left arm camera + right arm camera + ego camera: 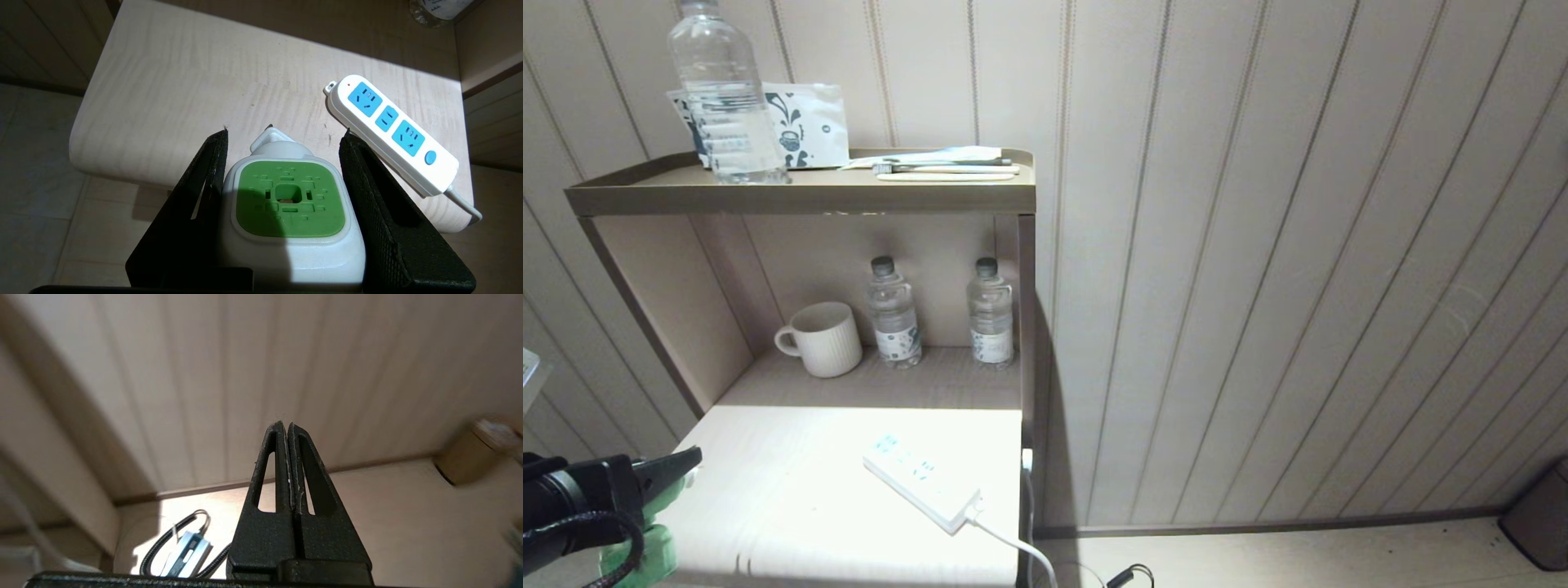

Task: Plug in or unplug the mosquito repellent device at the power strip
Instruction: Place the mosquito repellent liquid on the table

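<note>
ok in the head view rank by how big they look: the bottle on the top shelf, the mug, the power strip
1. bottle on the top shelf, largest, though it sits nearest the camera.
2. power strip and mug: look about alike, so unranked.

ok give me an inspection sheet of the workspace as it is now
surface: pale wooden tabletop, brightly lit
job's things: mosquito repellent device unplugged, held off the table edge; power strip flat on top, sockets vacant
clutter: mug and two water bottles in the niche; bottle and packet on the shelf
grippers: left gripper shut on the device; right gripper shut, holding nothing
cables: strip's white cable hangs over the edge
surroundings: panelled wall
</note>
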{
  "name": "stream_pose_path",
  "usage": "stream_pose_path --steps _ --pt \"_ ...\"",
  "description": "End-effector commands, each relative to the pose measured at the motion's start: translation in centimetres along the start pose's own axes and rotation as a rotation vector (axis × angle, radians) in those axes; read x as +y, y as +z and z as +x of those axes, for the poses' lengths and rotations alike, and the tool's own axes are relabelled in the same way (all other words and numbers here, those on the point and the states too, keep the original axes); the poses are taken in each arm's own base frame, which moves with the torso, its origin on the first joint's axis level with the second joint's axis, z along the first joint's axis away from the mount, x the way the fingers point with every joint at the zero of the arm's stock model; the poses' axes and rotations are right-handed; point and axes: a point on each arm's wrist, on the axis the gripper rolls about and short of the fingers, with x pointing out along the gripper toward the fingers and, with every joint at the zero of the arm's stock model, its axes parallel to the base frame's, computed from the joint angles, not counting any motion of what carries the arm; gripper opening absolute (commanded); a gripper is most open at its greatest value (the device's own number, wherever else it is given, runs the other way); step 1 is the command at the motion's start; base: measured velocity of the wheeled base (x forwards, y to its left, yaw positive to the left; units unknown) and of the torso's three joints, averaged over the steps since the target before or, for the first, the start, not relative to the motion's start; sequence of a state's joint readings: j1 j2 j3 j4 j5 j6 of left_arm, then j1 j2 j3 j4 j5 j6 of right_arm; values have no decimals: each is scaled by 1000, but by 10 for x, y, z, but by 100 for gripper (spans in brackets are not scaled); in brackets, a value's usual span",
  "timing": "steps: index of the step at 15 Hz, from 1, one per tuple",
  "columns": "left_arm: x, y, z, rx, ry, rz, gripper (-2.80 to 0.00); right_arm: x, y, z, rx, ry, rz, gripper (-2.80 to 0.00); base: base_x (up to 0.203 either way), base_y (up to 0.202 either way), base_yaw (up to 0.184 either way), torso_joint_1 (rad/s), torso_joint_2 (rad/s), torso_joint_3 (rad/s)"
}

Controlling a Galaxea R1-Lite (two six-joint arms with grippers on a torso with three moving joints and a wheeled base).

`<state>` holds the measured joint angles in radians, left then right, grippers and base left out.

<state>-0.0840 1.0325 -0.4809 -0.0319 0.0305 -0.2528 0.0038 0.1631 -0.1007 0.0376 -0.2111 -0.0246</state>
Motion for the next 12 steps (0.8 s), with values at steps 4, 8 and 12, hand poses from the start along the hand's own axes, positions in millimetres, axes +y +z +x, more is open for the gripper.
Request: stream_pose_path --steps 4,8,12 --pt "1 -6 10 -76 -19 11 -280 4 -30 -5 -73 198 -21 -280 0 0 0 0 0 0" --pt "3 -15 14 -187 -43 35 -280 4 -29 -6 -77 208 -17 -280 0 0 0 0 0 0" --pt "5 -22 13 -286 -64 49 -280 4 -30 -6 -75 208 -19 -280 0 0 0 0 0 0"
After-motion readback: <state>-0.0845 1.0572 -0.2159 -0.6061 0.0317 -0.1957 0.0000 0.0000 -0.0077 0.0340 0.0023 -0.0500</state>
